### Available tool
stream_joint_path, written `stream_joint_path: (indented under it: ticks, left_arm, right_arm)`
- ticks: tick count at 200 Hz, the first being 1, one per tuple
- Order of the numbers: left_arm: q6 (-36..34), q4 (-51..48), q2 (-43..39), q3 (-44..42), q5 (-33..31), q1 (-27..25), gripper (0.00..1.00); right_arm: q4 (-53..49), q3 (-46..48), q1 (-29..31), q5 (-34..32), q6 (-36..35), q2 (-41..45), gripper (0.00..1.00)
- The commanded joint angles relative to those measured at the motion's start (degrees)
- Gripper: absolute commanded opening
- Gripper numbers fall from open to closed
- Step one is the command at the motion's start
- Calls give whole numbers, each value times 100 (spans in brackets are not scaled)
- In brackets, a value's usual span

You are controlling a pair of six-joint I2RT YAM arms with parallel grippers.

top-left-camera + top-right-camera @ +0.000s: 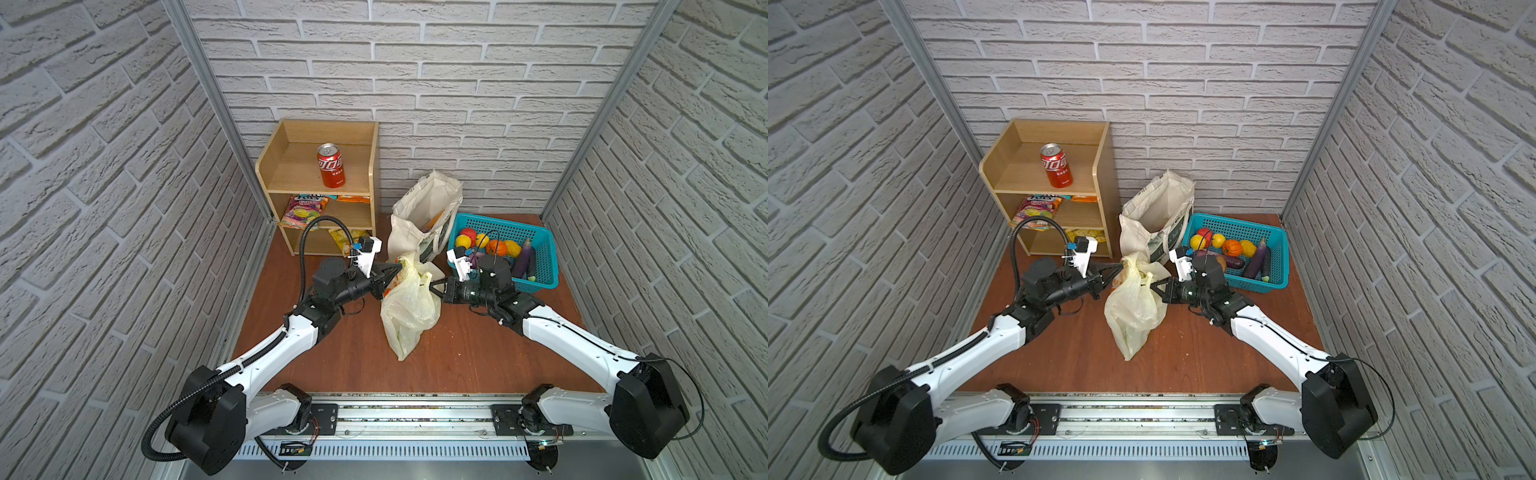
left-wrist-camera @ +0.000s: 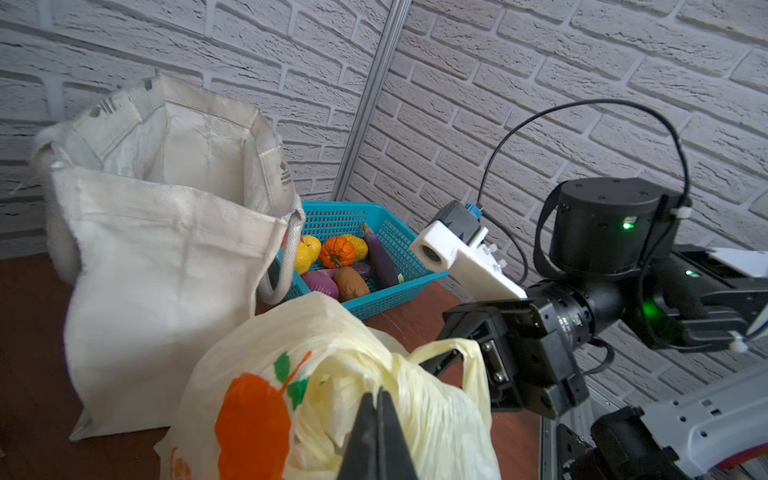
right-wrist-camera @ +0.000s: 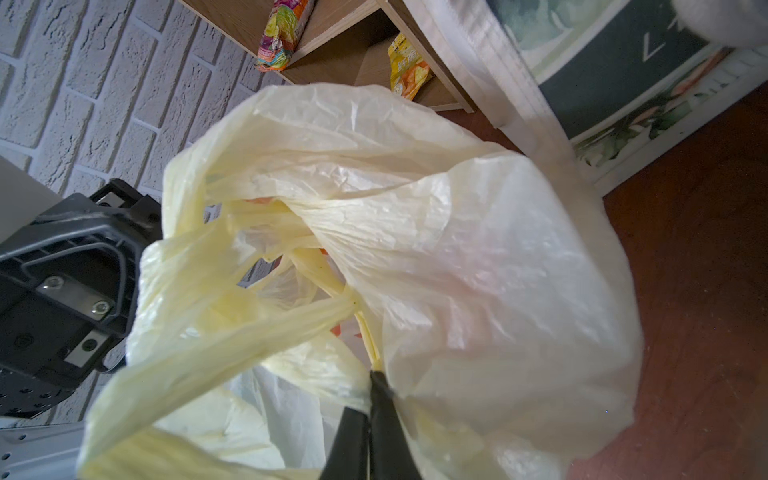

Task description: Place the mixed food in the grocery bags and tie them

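White brick-pattern walls, brown wooden tabletop (image 1: pixel 457 361). Mid-table: plastic bag (image 1: pixel 409 307), slumped, just in front of canvas tote (image 1: pixel 419 208). At bag mouth, from opposite sides: left gripper (image 1: pixel 398 267), right gripper (image 1: pixel 431 286). Jaws of each pressed together, pinching handle film. Judgement: bag light, limp, slippery, tears easily under pull. Best hold is on bunched handle loops, not thin side wall.
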State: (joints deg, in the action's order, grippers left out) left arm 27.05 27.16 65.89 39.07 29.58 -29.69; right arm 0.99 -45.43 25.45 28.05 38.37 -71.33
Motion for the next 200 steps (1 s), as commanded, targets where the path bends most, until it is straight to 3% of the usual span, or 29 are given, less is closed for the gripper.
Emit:
stream_joint_path:
  ticks: [1,19,27,35,84,127,159,174,200]
  left_arm:
    - [-194,132,-189,-145,-305,33,0]
    - [-299,-128,-159,-52,-216,34,0]
    - [-320,-205,-113,-9,-168,28,16]
    - [-328,-245,-64,13,-133,14,22]
    - [-331,-202,101,37,6,-63,22]
    - [-325,-113,307,80,-66,-80,51]
    - [-282,38,681,287,3,-124,61]
    - [-174,279,905,402,126,-142,56]
    - [-94,475,1036,488,213,-132,7]
  right_arm:
    - [147,79,-119,-99,-9,216,6]
    - [148,24,-128,55,-48,171,6]
    - [252,15,-128,220,-65,133,5]
    - [376,-1,-128,400,-77,94,5]
    - [537,-148,-130,1002,-276,-34,6]
    - [542,-196,-120,1136,-305,-142,6]
    - [666,-200,-85,1176,-253,-298,5]
    - [712,-195,-71,1167,-246,-369,6]
    - [585,-185,-93,1082,-328,-363,5]
